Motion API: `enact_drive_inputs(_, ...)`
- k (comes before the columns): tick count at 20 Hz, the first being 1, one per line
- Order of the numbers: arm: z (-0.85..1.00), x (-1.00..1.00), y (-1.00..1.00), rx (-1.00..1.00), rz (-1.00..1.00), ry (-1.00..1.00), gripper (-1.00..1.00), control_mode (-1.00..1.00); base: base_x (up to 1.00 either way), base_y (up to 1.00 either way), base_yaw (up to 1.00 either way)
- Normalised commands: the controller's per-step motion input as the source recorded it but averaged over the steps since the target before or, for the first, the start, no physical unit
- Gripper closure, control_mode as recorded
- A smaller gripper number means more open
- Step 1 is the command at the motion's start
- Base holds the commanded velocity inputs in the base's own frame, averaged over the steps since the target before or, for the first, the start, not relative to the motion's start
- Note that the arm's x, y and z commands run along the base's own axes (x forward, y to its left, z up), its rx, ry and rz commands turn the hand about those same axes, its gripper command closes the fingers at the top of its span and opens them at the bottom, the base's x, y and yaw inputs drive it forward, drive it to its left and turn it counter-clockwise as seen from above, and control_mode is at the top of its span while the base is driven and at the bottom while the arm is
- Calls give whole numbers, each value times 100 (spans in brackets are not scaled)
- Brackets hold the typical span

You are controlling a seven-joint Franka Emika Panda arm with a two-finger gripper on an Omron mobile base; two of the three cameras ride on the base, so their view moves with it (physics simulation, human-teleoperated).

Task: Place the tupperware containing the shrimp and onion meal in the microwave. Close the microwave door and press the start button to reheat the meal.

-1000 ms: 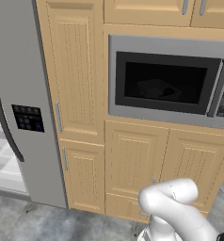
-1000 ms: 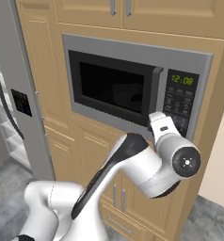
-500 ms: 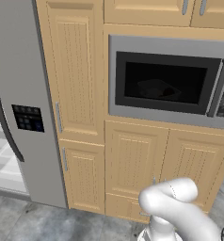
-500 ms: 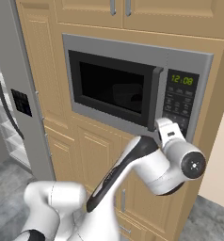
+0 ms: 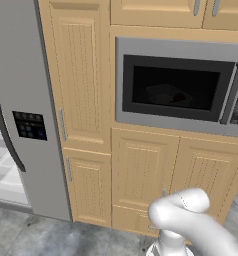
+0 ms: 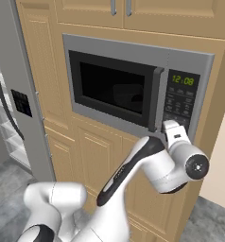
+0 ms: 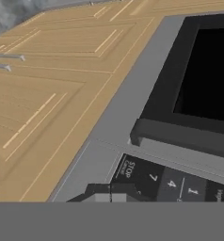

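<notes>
Hand view looks straight along the hand (image 7: 112, 192), whose two dark tips are pinched together with nothing between them, right up against the bottom of the microwave's keypad (image 7: 170, 181), where the word STOP and the digits 7, 4 and 1 can be read. Whether the tips actually touch a button I cannot tell. In the right base view the hand (image 6: 172, 128) sits at the lower end of that keypad strip, just beside the dark bar handle (image 6: 156, 99) of the microwave door (image 6: 115, 88). The door lies flush with the microwave (image 6: 133, 92), so it is closed, and the clock above the keys is lit. From the left base view a faint grey tub shape, most likely the tupperware (image 5: 163, 94), shows through the dark window with a small reddish spot at its right side that may be the meal; it is too dim to be sure of the shrimp or the onion. Further out are the wooden cabinets (image 5: 141, 170) around and below the oven and the tall grey fridge (image 5: 21, 110) to the left. By my reading, loading the tub and shutting the door are done, and what remains is the last step, pressing start, which the hand appears placed to do or is doing.
</notes>
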Motion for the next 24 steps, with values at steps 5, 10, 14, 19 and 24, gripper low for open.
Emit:
enact_drive_inputs(5,-2,28,-19,2,-5,0,100,-100,0,0,0)
enact_drive_inputs(10,-9,30,-16,2,-3,0,100,-100,0,0,0)
enact_drive_inputs(14,-14,29,-20,2,-2,0,100,-100,0,0,0)
enact_drive_inputs(19,-13,27,-22,2,-2,0,100,-100,0,0,0)
enact_drive_inputs(24,-15,27,-20,1,-2,0,100,-100,0,0,0)
